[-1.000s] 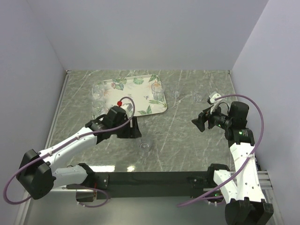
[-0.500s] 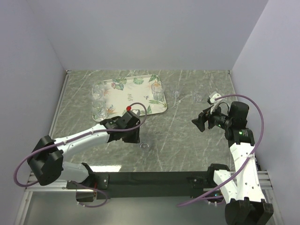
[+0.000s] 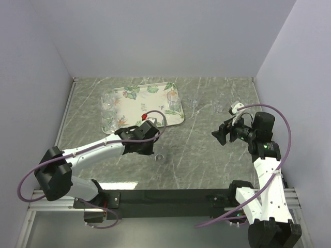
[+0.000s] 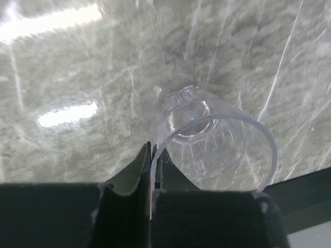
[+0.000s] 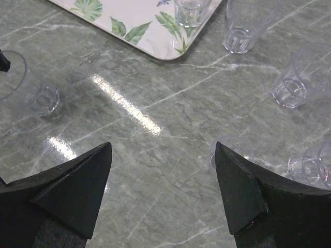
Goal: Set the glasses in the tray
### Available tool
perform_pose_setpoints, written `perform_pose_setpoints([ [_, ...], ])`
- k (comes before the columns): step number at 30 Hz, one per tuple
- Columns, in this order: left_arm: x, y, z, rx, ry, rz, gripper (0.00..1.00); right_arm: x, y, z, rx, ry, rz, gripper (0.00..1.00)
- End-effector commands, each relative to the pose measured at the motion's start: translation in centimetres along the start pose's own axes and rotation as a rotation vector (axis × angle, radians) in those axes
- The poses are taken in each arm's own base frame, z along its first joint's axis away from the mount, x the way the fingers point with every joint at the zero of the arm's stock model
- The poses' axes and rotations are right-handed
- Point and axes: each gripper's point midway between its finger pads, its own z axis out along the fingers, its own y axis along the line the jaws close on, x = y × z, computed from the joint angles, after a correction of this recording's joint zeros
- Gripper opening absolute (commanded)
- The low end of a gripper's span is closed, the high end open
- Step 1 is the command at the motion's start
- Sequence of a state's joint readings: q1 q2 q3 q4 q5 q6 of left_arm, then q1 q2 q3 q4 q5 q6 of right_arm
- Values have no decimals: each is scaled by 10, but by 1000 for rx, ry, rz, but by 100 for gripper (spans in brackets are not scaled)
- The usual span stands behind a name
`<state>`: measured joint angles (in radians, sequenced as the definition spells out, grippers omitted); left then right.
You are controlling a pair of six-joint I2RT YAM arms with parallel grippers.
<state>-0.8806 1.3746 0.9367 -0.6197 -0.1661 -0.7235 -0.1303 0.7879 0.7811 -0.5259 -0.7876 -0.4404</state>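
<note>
glasses stand on the tray and on the table right of it; another glass, near the tray's front edge, has its rim pinched by the left gripper. right gripper gapes wide, empty.

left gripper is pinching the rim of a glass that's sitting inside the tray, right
Not quite. The left gripper is pinching the rim of a glass, but that glass is outside the tray, over the bare marble table on the side nearer the arms. The top external view shows it.
</note>
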Motion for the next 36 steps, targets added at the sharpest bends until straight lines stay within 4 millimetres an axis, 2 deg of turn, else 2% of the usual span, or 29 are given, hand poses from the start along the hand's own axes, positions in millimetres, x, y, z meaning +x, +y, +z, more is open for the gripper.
perform_pose_setpoints([
  [1, -34, -6, -16, -26, -101, 13, 0, -6, -2, -3, 10, -23, -28, 87],
  [6, -67, 9, -20, -121, -173, 25, 0, -8, -1, -3, 10, -27, -31, 87],
  [12, -130, 38, -26, -158, -245, -45, 0, -8, -2, -4, 18, -29, -35, 87],
  [17, -170, 62, -25, -183, -286, -96, 0, -10, -3, -5, 25, -33, -39, 87],
  [21, -201, 93, -17, -240, -304, -157, 0, -9, -3, -6, 31, -31, -39, 87],
  [23, -212, 102, -13, -252, -309, -178, 0, -9, -4, -6, 33, -33, -41, 87],
  [27, -242, 134, 3, -298, -317, -239, 0, -10, -2, -6, 28, -36, -39, 87],
  [30, -260, 149, 12, -311, -318, -262, 0, -10, -2, -6, 28, -37, -37, 87],
  [36, -282, 180, 33, -353, -311, -290, 0, -10, -3, -7, 31, -37, -38, 87],
])
